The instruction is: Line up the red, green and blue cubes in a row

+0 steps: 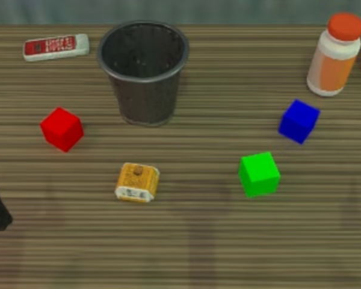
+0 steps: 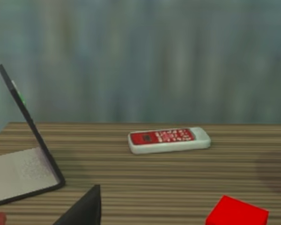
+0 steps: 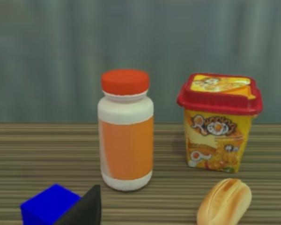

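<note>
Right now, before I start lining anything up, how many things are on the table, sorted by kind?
Cubes: 3, red cube, green cube, blue cube
Bins: 1, bin
Remotes: 1, remote
Bottles: 1, bottle
Small labelled boxes: 1, yellow-orange box
Tubs: 1, yellow tub
Bread rolls: 1, bread roll
Laptops: 1, laptop
Unclear things: 1, reddish-brown thing
Total: 11

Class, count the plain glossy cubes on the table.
3: the glossy red cube at the table's left, the glossy green cube right of centre, the glossy blue cube beyond it. None appears hidden.
</note>
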